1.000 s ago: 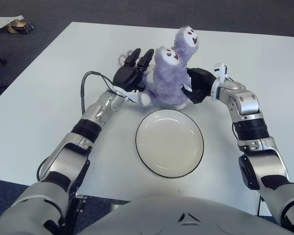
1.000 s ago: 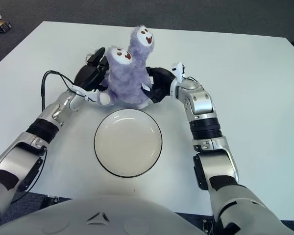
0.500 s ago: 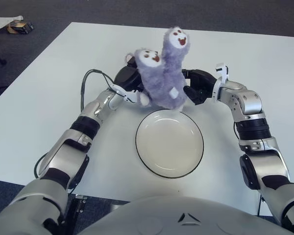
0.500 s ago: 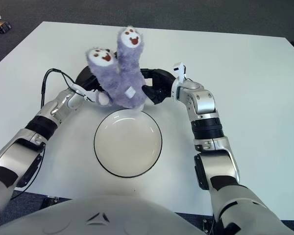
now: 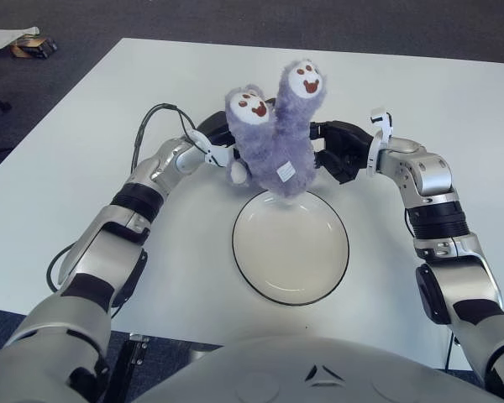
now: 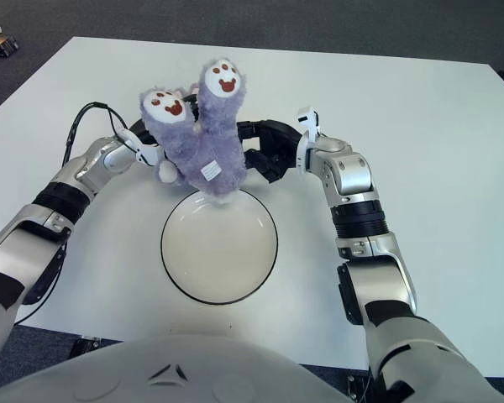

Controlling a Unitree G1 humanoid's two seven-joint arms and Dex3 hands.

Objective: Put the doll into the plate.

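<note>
While the doll [image 5: 273, 138] is tipped on its back between both hands in the left eye view, note that its two paw-printed feet point up and its lower end sits just over the far rim of the plate [image 5: 291, 245]. Your left hand [image 5: 212, 141] shows at the doll's left flank, mostly hidden behind the plush, so you cannot tell how far its fingers are curled. Your right hand [image 5: 340, 149] presses in from the doll's right side with dark fingers curled toward the fur; contact looks likely there, but a closed grasp is not plainly shown. The plate lies near the middle of the white counter [image 5: 84, 126], toward its near edge.

From the right eye view, the doll [image 6: 198, 133] reads the same: tipped on its back, tag showing, bottom tip touching or just above the plate [image 6: 218, 244] rim. The right hand [image 6: 267, 149] sits just beside the body.

Judgement: soft, light, compressible plush that will sag and tip if squeezed on one side only. Hold it at the thick torso, both flanks, and lower it to the plate centre.
</note>
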